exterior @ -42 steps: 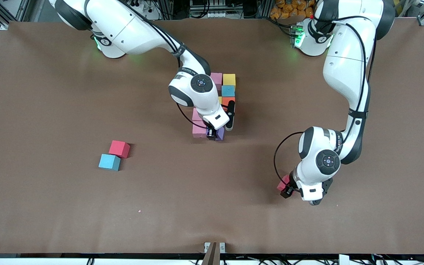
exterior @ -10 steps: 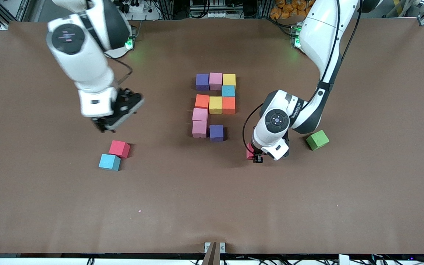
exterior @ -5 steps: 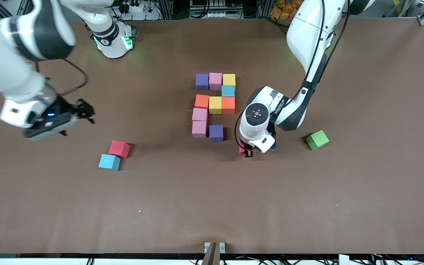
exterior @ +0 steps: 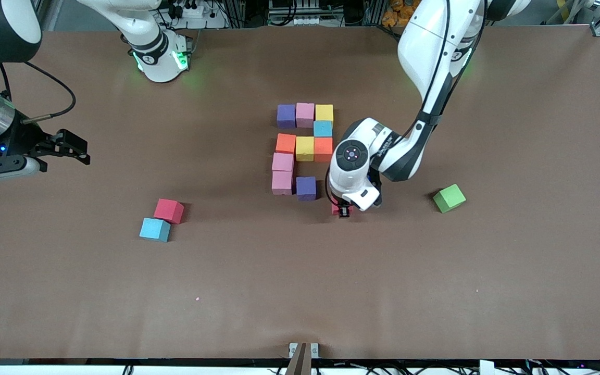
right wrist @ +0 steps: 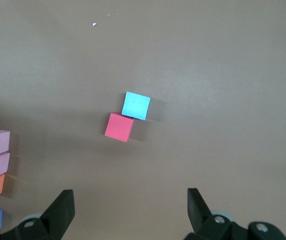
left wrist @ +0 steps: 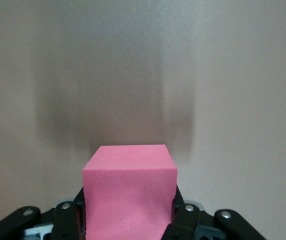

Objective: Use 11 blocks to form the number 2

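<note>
A brown worktop [exterior: 435,291] is carrying a partly built number 2 [exterior: 304,151] at its middle: ten touching foam cubes, with the bottom row holding only a pink cube [exterior: 282,183] and a purple cube [exterior: 306,188]. The left tool [exterior: 342,210] is hanging clamped on a pink-red cube [left wrist: 129,192] just beside the purple one, toward the left arm's end, still short of the one gap remaining in that row. To seat it well, the cube should probably be squared to the purple cube's side, lowered until it is resting flat, and released only once the faces are touching, since foam is likely to drag a neighbour out of line. The right tool [exterior: 71,147] is waiting with its fingers apart over the right arm's end of the worktop. A spare red cube [exterior: 169,210], a blue cube [exterior: 155,229] and a green cube [exterior: 449,198] are lying apart from the digit.
</note>
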Motion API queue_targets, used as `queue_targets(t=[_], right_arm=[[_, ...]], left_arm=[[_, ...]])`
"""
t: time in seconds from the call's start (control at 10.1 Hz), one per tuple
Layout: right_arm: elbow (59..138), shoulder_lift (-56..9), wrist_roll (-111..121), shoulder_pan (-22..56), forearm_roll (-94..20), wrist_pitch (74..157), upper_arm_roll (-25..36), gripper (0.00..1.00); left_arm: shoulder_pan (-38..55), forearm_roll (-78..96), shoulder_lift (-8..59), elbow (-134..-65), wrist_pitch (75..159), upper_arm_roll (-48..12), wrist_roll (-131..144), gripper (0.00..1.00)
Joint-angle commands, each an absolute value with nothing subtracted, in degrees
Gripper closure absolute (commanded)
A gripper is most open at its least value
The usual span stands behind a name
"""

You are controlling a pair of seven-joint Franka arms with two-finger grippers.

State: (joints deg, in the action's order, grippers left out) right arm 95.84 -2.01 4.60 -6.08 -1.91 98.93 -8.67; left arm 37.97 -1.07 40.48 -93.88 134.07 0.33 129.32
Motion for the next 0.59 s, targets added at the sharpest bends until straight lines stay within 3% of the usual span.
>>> queue_targets(t=[0.0,0.49], right_arm=[[94.2,-1.8,0.4,-7.2,-2.3,97.6,-9.2,0.00],[91.0,-1.9,-0.3,-12.0,-0.4,93.3,-9.3,0.00]], left_arm=[[39.2,-2.6,40.3,-94.3,134.6,0.7,131.3,0.42],[41.7,-2.6,40.3,-94.6,135.1,0.7,132.8,0.42]])
